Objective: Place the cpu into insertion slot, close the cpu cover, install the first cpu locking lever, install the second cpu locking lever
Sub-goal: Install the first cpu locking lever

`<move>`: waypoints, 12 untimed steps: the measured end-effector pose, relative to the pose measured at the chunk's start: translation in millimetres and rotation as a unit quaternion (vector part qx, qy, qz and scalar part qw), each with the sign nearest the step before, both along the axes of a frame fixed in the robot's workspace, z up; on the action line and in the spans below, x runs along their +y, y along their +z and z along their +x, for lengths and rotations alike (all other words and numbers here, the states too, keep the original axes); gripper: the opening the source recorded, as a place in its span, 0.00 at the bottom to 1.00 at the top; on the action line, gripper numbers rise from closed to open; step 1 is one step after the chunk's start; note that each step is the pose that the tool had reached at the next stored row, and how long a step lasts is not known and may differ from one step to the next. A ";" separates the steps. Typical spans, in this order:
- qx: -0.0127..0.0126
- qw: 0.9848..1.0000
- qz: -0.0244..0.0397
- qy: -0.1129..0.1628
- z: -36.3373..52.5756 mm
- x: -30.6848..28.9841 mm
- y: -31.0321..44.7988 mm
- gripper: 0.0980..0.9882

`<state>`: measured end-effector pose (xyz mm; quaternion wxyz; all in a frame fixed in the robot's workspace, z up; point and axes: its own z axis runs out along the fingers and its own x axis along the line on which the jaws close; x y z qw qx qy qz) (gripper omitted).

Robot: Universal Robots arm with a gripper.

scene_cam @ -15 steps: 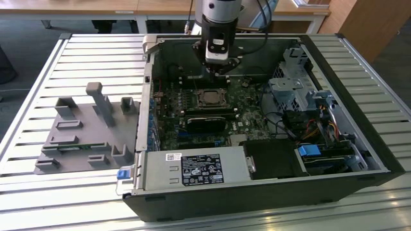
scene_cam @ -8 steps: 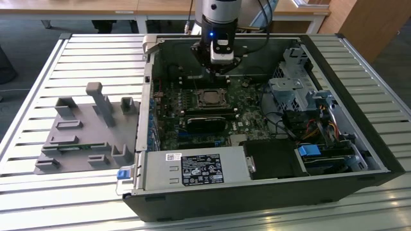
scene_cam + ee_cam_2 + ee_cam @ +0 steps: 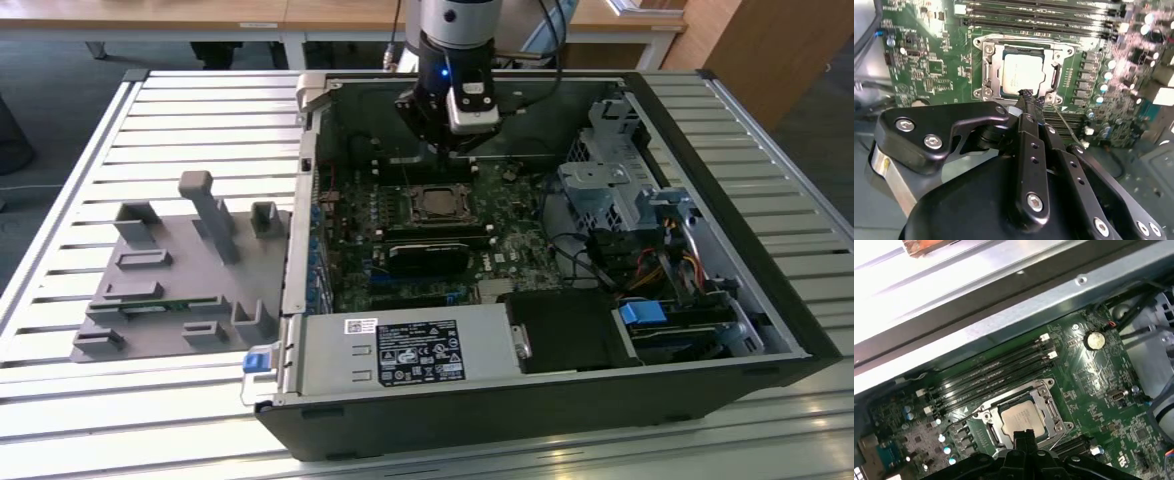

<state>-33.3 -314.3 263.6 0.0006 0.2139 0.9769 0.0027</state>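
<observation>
The cpu (image 3: 1021,75), a pale silvery square, lies flat in the insertion slot (image 3: 985,52) on the green motherboard. The cpu cover (image 3: 1056,75), a thin metal frame, lies down around the cpu's face. A thin wire locking lever (image 3: 1066,125) sticks out loose from the socket's corner. My gripper (image 3: 1026,95) is shut with nothing between its fingers, its tips in the air well above the socket. In the first wrist view the gripper (image 3: 1024,434) stands over the rim of the cpu (image 3: 1021,417). In the exterior view the gripper (image 3: 450,160) hangs just behind the socket (image 3: 434,203).
The open computer case (image 3: 774,330) lies on a slatted table. A power supply (image 3: 400,355) fills its front, a black card (image 3: 427,250) sits just in front of the socket, and drive cages (image 3: 601,190) stand at the exterior view's right. A grey fixture tray (image 3: 174,270) lies outside.
</observation>
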 end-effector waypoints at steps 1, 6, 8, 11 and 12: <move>0.000 1.000 0.000 0.009 0.0 0.0 0.0 0.01; 0.000 0.998 0.000 0.055 0.0 0.0 -0.2 0.01; 0.000 0.997 0.000 0.073 0.0 0.0 -0.2 0.01; 0.000 0.995 0.000 0.100 0.0 0.0 -0.4 0.01; 0.000 0.994 0.000 0.109 0.0 0.0 -0.5 0.01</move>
